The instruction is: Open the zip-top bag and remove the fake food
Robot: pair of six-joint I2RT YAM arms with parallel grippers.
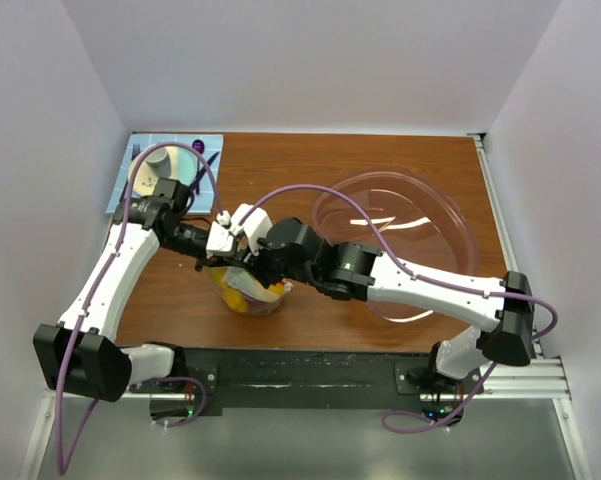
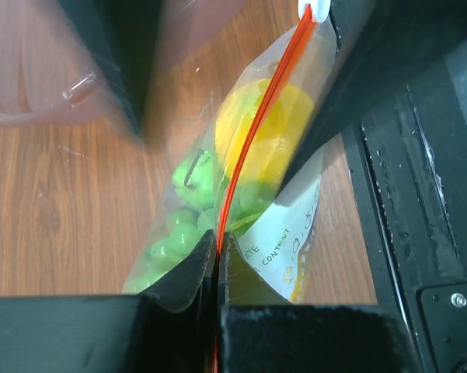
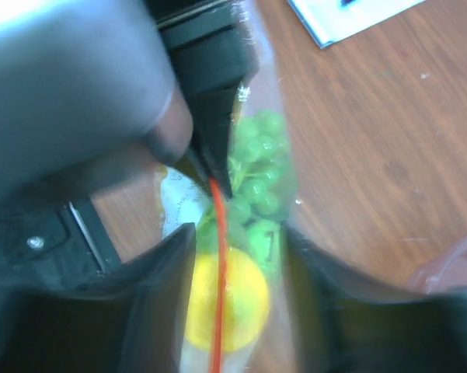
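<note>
The left gripper (image 2: 217,260) pinched one end of the orange strip (image 2: 258,128) on the zip-top bag (image 2: 291,233); the strip ran straight away toward the right gripper (image 3: 237,245), which stood with jaws apart astride the bag.

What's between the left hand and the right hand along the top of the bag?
Only the orange-red zip strip of the zip-top bag spans from left hand to right hand, with fake food under it. Both wrist views show it.

Bowl (image 1: 420,250): clear, pinkish, on the right half of the tabletop (image 1: 310,160).
Cup (image 1: 158,166): grey, far-left corner, on a round plate (image 1: 187,155) on a pale sheet (image 1: 212,143).
</note>
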